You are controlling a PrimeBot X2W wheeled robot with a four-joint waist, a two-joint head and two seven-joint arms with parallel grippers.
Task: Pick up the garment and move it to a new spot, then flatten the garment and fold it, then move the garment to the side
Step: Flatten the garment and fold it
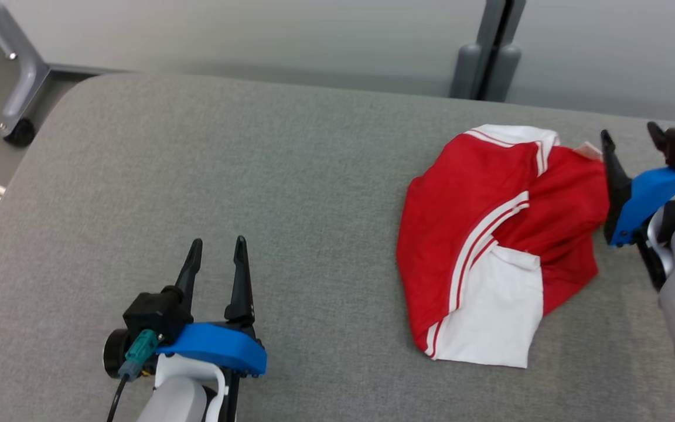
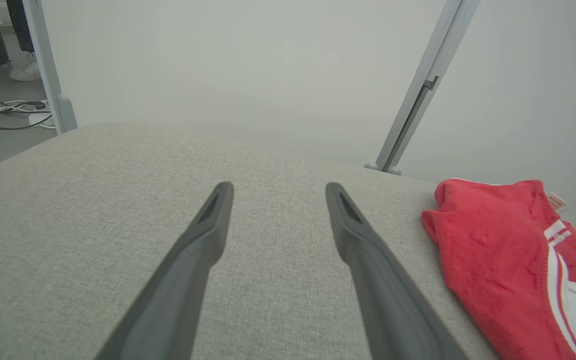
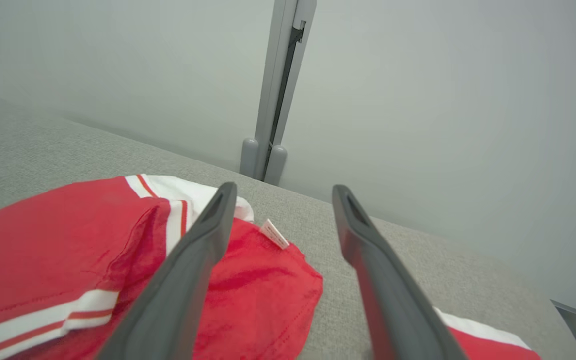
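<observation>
Toward the cushion's (image 1: 255, 176) right end, crumpled garment (image 1: 478, 234), long axis front to back. Just beside its right edge, right gripper (image 1: 629, 130), spread wide, empty; left gripper (image 1: 218, 240) wide too, well apart.

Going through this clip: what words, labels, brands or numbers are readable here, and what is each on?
None can be read.
The small white sewn-in tag at the edge of the red and white garment: faint reddish print, too small and blurred to read.
The grey fabric surface: no lettering.
</observation>
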